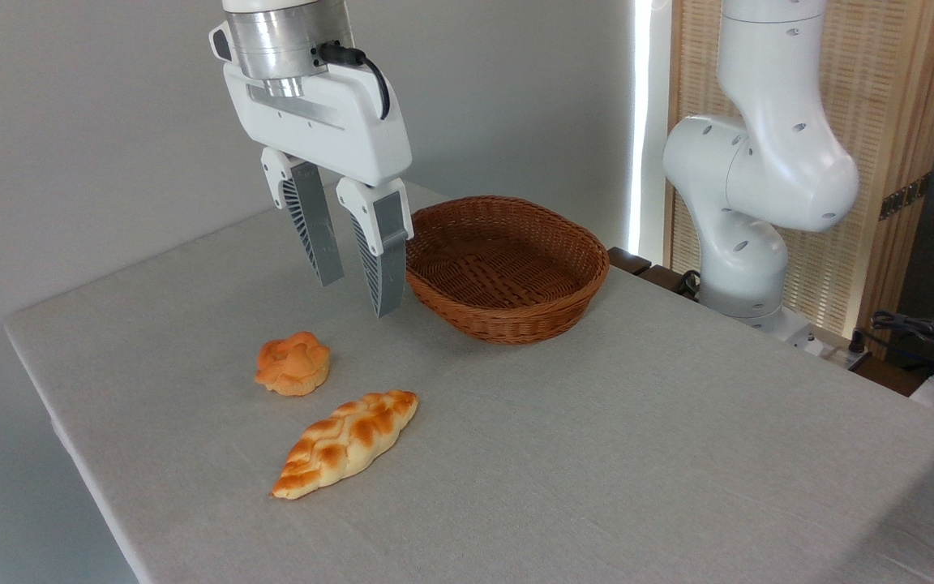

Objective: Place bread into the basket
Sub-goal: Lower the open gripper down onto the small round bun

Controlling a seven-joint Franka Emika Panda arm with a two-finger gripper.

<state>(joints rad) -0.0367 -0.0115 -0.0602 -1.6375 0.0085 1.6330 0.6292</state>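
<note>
The bun [293, 362] – small, orange-gold, lobed like a flower – sits on the tabletop [597, 422], my hand [357, 298] above it, fingers apart, empty.

Landmark: basket [507, 268], on table [597, 454], toward the back
Bread [293, 363]: on table, left of and in front of basket, well apart
Braided loaf [345, 444]: on table, further in front, just beside bread
Gripper [359, 298]: above table, at basket's left rim
Arm base [739, 276]: right of basket
</note>
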